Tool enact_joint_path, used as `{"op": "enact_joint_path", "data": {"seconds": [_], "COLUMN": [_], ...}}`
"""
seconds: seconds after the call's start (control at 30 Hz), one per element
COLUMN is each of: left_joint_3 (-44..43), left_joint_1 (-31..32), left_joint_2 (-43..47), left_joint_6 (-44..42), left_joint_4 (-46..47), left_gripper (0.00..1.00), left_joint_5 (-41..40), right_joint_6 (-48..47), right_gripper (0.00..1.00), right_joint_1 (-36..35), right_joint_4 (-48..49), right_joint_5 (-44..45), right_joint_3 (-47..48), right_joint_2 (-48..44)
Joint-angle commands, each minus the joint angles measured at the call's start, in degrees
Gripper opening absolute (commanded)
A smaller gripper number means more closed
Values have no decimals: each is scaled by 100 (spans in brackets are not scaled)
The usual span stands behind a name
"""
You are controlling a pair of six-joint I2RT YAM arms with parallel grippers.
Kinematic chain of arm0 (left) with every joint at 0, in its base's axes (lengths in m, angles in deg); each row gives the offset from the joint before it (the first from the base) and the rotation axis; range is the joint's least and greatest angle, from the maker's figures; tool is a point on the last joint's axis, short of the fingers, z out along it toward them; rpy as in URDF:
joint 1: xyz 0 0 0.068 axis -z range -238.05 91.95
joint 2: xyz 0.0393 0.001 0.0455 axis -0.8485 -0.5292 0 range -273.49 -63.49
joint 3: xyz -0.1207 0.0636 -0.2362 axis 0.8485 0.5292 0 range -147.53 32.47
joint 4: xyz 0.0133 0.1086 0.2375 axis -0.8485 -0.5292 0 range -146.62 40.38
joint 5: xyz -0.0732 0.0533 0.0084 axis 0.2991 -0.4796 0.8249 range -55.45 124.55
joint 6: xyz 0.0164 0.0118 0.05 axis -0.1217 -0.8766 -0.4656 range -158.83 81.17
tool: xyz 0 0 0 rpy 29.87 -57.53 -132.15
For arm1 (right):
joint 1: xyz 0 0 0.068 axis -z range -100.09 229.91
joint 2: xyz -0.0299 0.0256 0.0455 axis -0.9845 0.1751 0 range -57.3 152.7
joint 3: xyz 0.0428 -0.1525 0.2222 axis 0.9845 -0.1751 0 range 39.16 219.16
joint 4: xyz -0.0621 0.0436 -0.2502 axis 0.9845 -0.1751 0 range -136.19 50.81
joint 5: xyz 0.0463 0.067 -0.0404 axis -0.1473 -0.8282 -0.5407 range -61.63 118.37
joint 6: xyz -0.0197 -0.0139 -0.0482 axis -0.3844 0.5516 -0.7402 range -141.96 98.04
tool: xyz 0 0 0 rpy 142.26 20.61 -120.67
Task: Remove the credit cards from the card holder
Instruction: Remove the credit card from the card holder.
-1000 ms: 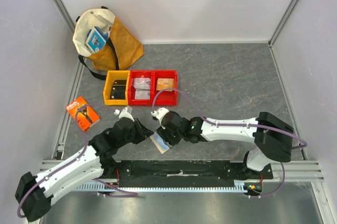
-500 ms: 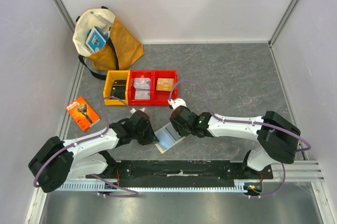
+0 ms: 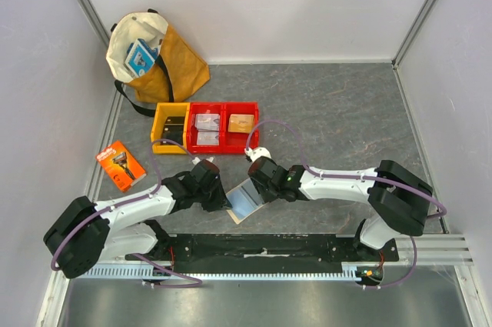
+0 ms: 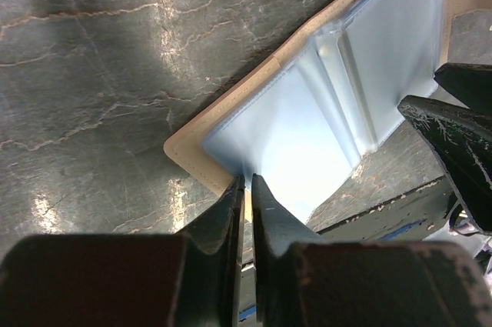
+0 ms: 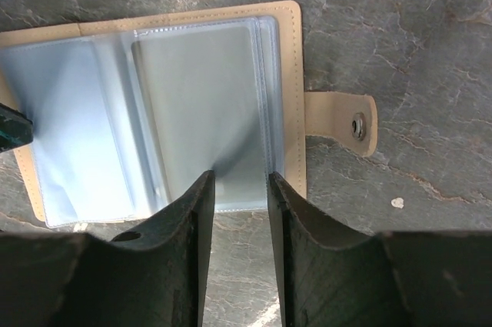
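Observation:
The beige-tan card holder (image 3: 244,201) lies open on the table between my arms, its pale blue clear sleeves facing up. In the right wrist view its snap tab (image 5: 346,123) points right, and only pale blue-grey plastic shows in the right sleeve. No yellow and blue card shows. My left gripper (image 4: 247,181) is shut on the holder's near left corner (image 4: 192,154). My right gripper (image 5: 240,177) is open, its tips over the lower edge of the right sleeve.
A yellow bin (image 3: 171,128) and red bins (image 3: 223,125) stand just behind the holder. An orange razor package (image 3: 121,165) lies at the left. A tote bag (image 3: 154,54) is at the back left. The black base rail (image 3: 261,248) runs close in front.
My left gripper moved right and closed on the holder's left corner. My right gripper shifted to the holder's right side, and the holder now lies spread open.

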Motion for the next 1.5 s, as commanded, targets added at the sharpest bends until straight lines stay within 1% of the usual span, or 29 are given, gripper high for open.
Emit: {"op": "enact_joint_path", "data": {"seconds": [0.0,0.17,0.23,0.33,0.47,0.63,0.97,1.33,1.47], "left_joint_3": [-90,-90,-82,-73,-73,-73,-82,-73,-82], "left_joint_1": [40,31,49,49,66,58,84,102,110], "left_joint_2": [-62,-62,-80,-88,-88,-79,-80,-80,-88], "left_joint_6": [-277,-277,-277,-277,-268,-268,-268,-250,-259], "left_joint_4": [-282,-264,-247,-220,-220,-220,-220,-211,-203], "left_gripper": [13,13,13,13,13,13,13,13,13], "left_joint_5": [-103,-103,-86,-77,-86,-95,-103,-103,-103], "right_joint_6": [156,165,165,148,209,235,279,314,323], "right_gripper": [39,36,32,31,32,37,41,40,34], "right_joint_1": [4,12,4,4,4,4,4,-5,4], "right_joint_4": [73,73,64,73,29,-181,-358,-270,-252], "right_joint_5": [-91,-91,-100,-126,-30,111,32,-152,-161], "right_joint_3": [-83,-100,-100,-100,-127,-109,-65,-100,-127], "right_joint_2": [29,38,55,73,38,-103,-191,38,20]}}
